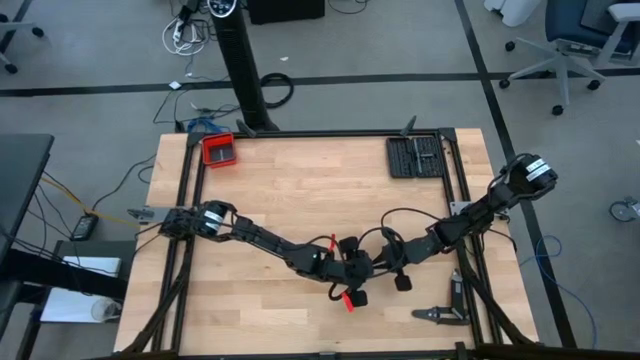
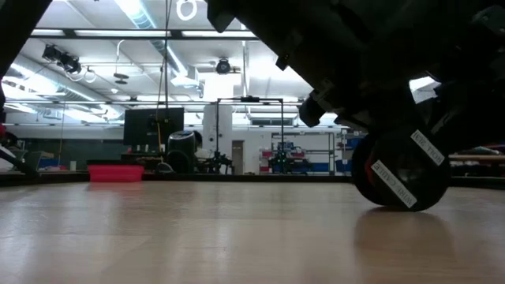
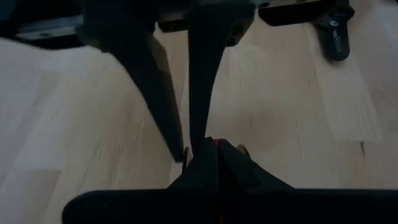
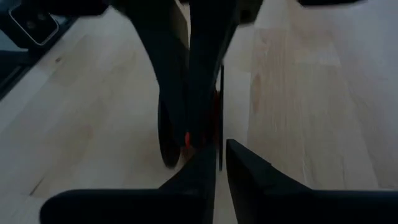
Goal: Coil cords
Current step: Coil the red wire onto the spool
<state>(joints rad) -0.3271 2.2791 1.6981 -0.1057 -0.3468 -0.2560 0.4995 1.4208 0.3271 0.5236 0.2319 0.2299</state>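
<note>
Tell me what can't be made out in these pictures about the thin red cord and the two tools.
- Thin red cord: high view, too small to tell if coiled.
- Cord in the left wrist view: only a sliver, hidden by the left tool.
- Right tool: its hold on the cord is masked by dark fingers.
- Low view: arm bodies block both tools.

Two dark six-joint robot arms reach over one pale wooden table (image 1: 300, 190), each ending in one two-finger gripper: the left gripper (image 1: 352, 272) and the right gripper (image 1: 372, 262), so two grippers and four fingers in all. One thin red wire-like cord (image 3: 215, 142) shows as a small red bit between dark fingers. One red rectangular plastic tray (image 1: 219, 150) sits at a far corner. One black slotted rectangular rack (image 1: 415, 156) lies at the other far corner. One thick black cable loop (image 1: 415, 220) curves by the right arm.
</note>
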